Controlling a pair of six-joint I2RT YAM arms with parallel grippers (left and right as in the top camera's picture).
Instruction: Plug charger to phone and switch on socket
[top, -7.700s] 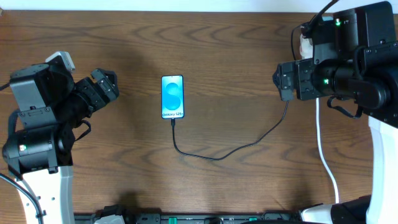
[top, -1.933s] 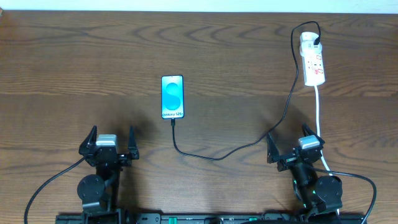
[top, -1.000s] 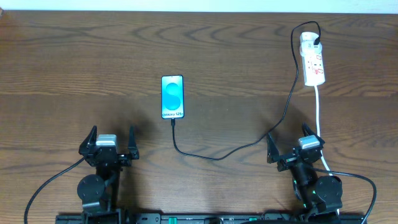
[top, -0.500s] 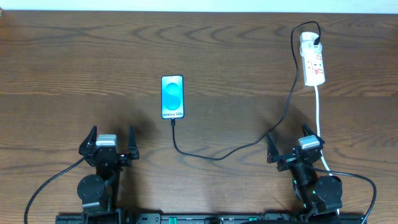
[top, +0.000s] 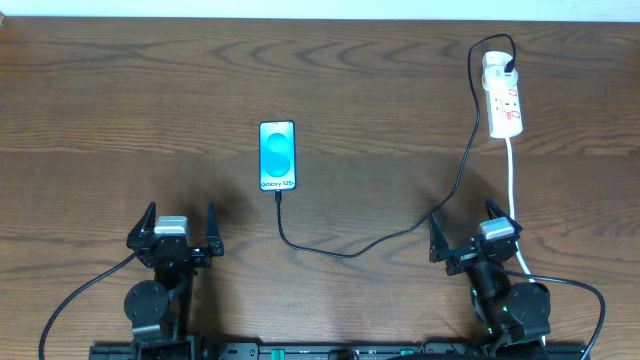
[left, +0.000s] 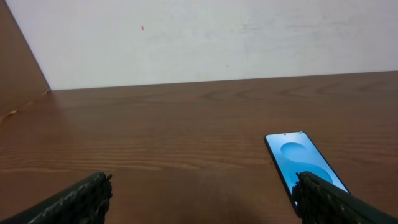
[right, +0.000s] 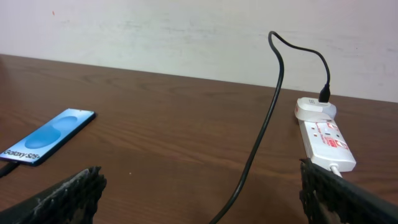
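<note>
The phone (top: 277, 156) lies flat mid-table, its cyan screen lit; it also shows in the left wrist view (left: 303, 165) and the right wrist view (right: 48, 137). The black charger cable (top: 400, 233) runs from the phone's near end across the table to the white socket strip (top: 503, 96) at the far right, where its black plug (top: 509, 68) sits in the far outlet. In the right wrist view the cable (right: 264, 130) rises to the strip (right: 324, 134). My left gripper (top: 179, 226) and right gripper (top: 466, 228) are open and empty near the front edge, away from the phone and the strip.
The strip's thick white cord (top: 514, 190) runs down the right side, past my right gripper. A pale wall (left: 199, 37) stands behind the table's far edge. Bare wood (top: 120, 110) spans the left half.
Both arms have drawn back from the phone and the strip to the table's front edge. Over the last two seconds nothing has moved.
</note>
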